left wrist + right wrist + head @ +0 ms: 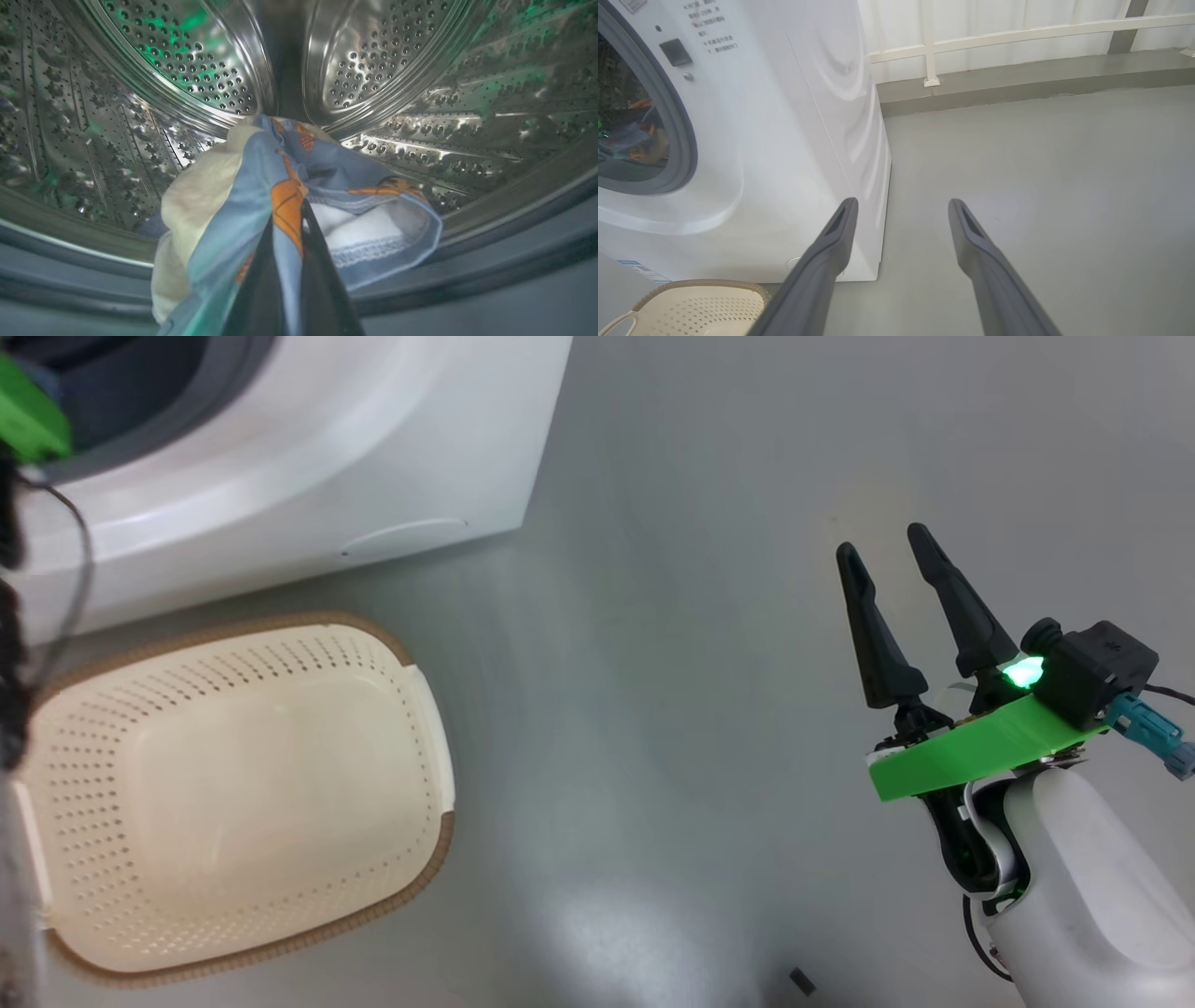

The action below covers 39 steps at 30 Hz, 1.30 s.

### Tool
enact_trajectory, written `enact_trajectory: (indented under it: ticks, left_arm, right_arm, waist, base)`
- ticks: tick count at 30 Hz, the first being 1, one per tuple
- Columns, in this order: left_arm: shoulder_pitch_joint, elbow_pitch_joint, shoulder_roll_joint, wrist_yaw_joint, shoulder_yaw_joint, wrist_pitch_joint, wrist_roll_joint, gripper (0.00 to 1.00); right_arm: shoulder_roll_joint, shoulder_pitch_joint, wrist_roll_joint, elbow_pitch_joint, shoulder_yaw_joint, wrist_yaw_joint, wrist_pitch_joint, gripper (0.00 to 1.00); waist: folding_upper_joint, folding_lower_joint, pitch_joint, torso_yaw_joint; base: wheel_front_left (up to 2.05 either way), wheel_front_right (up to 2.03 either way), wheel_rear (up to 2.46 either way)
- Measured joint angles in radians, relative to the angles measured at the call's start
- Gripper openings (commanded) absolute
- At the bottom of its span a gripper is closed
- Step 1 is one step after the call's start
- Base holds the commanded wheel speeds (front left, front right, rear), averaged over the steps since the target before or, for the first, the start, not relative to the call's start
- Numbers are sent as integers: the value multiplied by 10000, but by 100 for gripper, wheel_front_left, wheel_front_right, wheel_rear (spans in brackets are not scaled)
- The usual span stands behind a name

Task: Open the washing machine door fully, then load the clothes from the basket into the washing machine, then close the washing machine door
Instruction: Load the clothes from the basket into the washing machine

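Left wrist view, loading step: left gripper (pixel 287 219) clamps the clothes (pixel 224 186) just inside the washing machine (pixel 397 70), right gripper (pixel 901 205) splayed empty beside it; next probably calls for release deeper inside.

The floor (pixel 1041 154) around me is smooth and grey, with a soft patch of light (pixel 635 933) on it. At its far side I see a low grey ledge (pixel 1017 84) and a white railing (pixel 1017 34).

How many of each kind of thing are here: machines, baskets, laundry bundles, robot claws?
washing machine: 1
basket: 1
clothes bundle: 1
claws: 2 (left claw shut on the bundle inside the drum, right claw open)
Total: 5
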Motion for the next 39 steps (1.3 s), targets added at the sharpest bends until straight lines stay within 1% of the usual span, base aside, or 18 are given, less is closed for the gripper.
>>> enact_trajectory:
  ticks: [4,6,10,13,18,21,23,24,25,26,28,30,33,35,39]
  left_arm:
    - [-669,-209,360,-102,-46,-337,6,0]
    - [-1000,-293,497,-224,-59,-439,0,0]
    - [-1527,-474,890,-355,-387,-539,119,0]
    - [-2009,-656,1118,-431,-410,-648,61,0]
    - [-2498,-989,1264,-468,-654,-826,-33,0]
    - [-2531,-1396,1266,-502,-917,-1016,-278,0]
    - [-2533,-1432,1269,-514,-1039,-997,-481,0]
    - [-2533,-1381,1271,-514,-1116,-886,-545,3]
    - [-2533,-1281,1294,-514,-1166,-794,-545,38]
    - [-2534,-1189,1327,-514,-1187,-708,-550,100]
    - [-2539,-984,1400,-514,-1241,-577,-602,100]
    - [-2552,-663,1430,-510,-1313,-178,-600,100]
    - [-2567,-240,1448,-320,-1670,569,-403,100]
    - [-2572,-100,1442,-291,-1716,943,-374,100]
    - [-2575,12,1444,-291,-1712,1060,-420,100]
  right_arm:
    - [86,-3,-2,-100,-50,0,0,100]
    - [125,-35,-2,-153,-61,0,0,100]
    - [280,-62,-8,-343,-132,0,0,100]
    - [376,-182,-31,-401,-197,0,0,100]
    - [477,-249,-71,-460,-247,0,0,100]
    - [545,-262,-79,-470,-245,0,0,100]
    - [573,-281,-79,-470,-244,0,0,100]
    - [577,-282,-79,-468,-244,0,0,100]
    - [583,-288,-79,-468,-238,0,0,100]
    - [583,-298,-79,-460,-234,0,0,100]
    - [589,-338,-79,-441,-217,0,0,100]
    - [594,-411,-79,-433,-205,0,0,100]
    - [593,-412,-79,-410,-197,0,0,100]
    - [593,-410,-79,-405,-197,0,0,100]
    - [593,-407,-79,-364,-199,0,0,100]
  waist:
    - [0,0,396,-93]
    - [0,0,614,-148]
    - [0,1,1053,-301]
    - [0,1,1370,-425]
    - [0,1,1789,-600]
    - [0,2,1933,-674]
    - [0,2,1977,-701]
    - [0,1,1976,-700]
    - [0,1,1970,-697]
    - [0,1,1963,-696]
    - [0,1,1946,-702]
    - [0,1,1909,-707]
    - [0,1,1836,-713]
    - [0,1,1781,-713]
    - [0,0,1675,-704]
  base:
    - [0,0,0]
    - [0,0,0]
    - [0,0,0]
    - [0,0,0]
    - [0,0,0]
    - [0,0,0]
    - [0,0,0]
    - [0,0,0]
    - [0,0,0]
    - [0,0,0]
    - [0,0,0]
    - [0,0,0]
    - [0,0,0]
    - [0,0,0]
    - [0,0,0]
